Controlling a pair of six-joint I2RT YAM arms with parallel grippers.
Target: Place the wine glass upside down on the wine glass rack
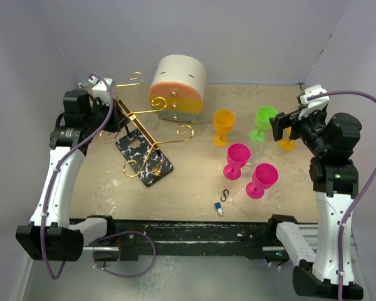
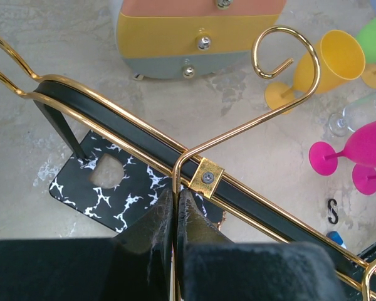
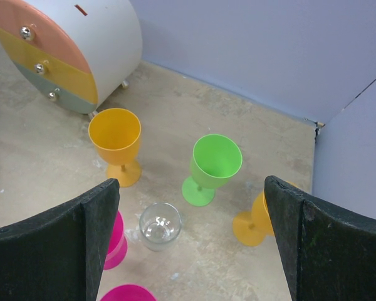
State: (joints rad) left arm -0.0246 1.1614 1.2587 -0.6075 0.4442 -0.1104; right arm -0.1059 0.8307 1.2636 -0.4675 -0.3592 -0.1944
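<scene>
Overhead, a sandy table (image 1: 194, 188) carries a round box (image 1: 178, 88) at the back. The rack (image 1: 143, 157) is at left, its gold arms rising from a black marbled base. The left claw (image 2: 175, 204) is pinched tight on one gold wire of the rack, just beside a brass bracket (image 2: 207, 177). The right claw (image 3: 188, 185) gapes fully and holds nothing. It hangs above a cluster of upright glasses (image 1: 237, 153) at right: orange, green, pink, and a small clear glass (image 3: 160, 224) among them. Which glass is meant I cannot tell. Best, in my judgement: the left grip braces the rack against tipping. Meanwhile the right drops around one stem, clear of its neighbours, then inverts the glass toward a hooked arm.
</scene>
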